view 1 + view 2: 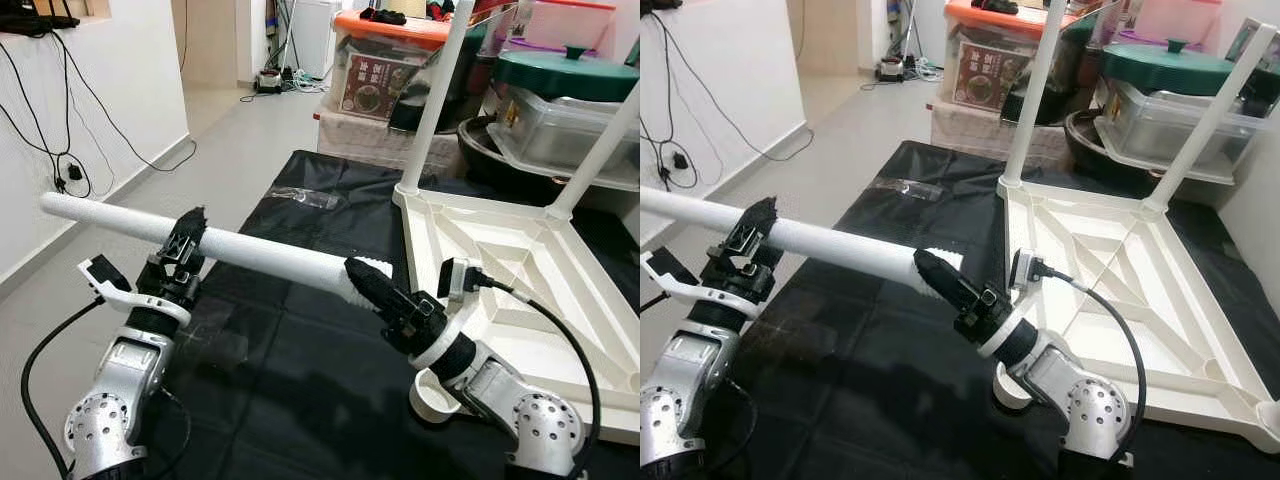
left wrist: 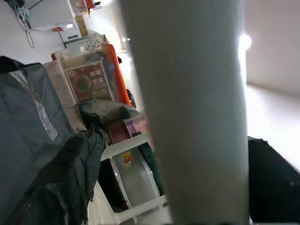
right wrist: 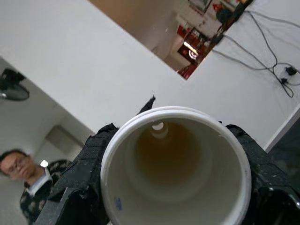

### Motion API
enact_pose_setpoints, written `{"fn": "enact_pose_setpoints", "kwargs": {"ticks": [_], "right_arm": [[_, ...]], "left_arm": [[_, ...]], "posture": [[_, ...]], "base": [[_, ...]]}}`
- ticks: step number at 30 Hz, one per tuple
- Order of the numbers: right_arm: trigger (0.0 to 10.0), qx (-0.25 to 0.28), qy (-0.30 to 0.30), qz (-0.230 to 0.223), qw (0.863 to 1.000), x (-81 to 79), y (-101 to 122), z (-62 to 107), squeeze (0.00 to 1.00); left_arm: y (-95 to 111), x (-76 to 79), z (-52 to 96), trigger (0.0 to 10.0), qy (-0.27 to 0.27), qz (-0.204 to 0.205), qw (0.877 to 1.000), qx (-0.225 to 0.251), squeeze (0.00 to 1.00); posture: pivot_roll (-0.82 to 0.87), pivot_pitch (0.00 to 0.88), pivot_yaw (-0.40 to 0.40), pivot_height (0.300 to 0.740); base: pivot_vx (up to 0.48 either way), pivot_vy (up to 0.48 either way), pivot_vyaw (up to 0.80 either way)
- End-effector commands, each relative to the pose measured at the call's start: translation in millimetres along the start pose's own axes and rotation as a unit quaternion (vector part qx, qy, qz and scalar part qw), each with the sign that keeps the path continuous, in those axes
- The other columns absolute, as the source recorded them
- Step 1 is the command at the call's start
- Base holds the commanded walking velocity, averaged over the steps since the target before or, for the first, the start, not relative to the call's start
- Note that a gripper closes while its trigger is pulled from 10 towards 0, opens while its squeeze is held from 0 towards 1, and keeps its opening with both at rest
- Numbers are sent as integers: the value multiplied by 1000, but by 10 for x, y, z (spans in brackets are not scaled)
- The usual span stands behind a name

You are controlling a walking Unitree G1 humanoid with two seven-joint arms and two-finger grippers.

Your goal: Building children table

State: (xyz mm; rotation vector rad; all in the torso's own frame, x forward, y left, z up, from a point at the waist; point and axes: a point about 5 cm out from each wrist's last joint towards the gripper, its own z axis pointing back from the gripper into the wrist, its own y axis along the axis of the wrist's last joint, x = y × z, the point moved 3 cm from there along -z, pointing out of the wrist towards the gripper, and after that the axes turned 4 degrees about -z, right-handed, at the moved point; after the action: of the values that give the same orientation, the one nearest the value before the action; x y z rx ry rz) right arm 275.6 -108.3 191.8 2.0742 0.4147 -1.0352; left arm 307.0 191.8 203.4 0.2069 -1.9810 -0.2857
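Both grippers sit low in the head views, each closed on the same white leg [image 1: 250, 250]: the left gripper [image 1: 185, 245] clamps it near mid-length at lower left, and the right gripper [image 1: 375, 290] pinches its threaded end at lower centre, where the right wrist view looks straight into the hollow tube between two black fingers [image 3: 79, 173]. The leg lies nearly level above a black sheet [image 1: 300, 380], running from the left edge of the frame toward the middle. Right of it, the tabletop [image 1: 500, 260] rests upside down on the sheet with two legs already standing in its upper corners. A round white socket [image 1: 435, 395] at the tabletop's near corner sits just below the right wrist, and the right arm partly covers it. The risks lie in the swing to vertical: with two grips on one rigid tube, any mismatch between the arms could twist the leg out of a pinch, most likely at the threaded end, where the ridged surface gives the fingers poor purchase. The far end could sweep into the wall at left. Fingers over the thread would block seating it, and a tilted start could cross-thread or push the loose tabletop along the sheet. A person [image 3: 26, 180] stands well back, in the lower left of the right wrist view, beyond the leg's sweep.
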Motion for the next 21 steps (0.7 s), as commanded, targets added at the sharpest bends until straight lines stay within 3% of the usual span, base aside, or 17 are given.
{"fn": "enact_pose_setpoints", "kwargs": {"ticks": [1, 10, 11, 12, 21], "right_arm": [[0, -6, 16, -5, 1000, -30, -20, 15, 0], [0, -24, 8, -8, 1000, 14, -93, 36, 0], [0, -26, 7, -9, 1000, 20, -100, 43, 0], [0, -27, 5, -8, 1000, 25, -104, 50, 0], [0, -41, -9, 6, 999, 76, -106, 78, 0]], "left_arm": [[23, 8, -11, 10000, -5, 3, 1000, 4, 0], [168, 51, -29, 10000, -12, -9, 999, 35, 0], [197, 53, -25, 1373, -12, -13, 999, 42, 0], [220, 39, -1, 0, -8, -20, 999, 47, 0], [288, 61, 15, 0, -6, -37, 997, 73, 0]], "posture": [[56, 0, -131, 740], [68, 0, -139, 740], [70, 0, -139, 740], [70, 0, -140, 740], [71, 0, -143, 740]], "base": [[0, 0, 0], [0, 0, 0], [0, 0, 0], [0, 0, 0], [0, 0, 0]]}}
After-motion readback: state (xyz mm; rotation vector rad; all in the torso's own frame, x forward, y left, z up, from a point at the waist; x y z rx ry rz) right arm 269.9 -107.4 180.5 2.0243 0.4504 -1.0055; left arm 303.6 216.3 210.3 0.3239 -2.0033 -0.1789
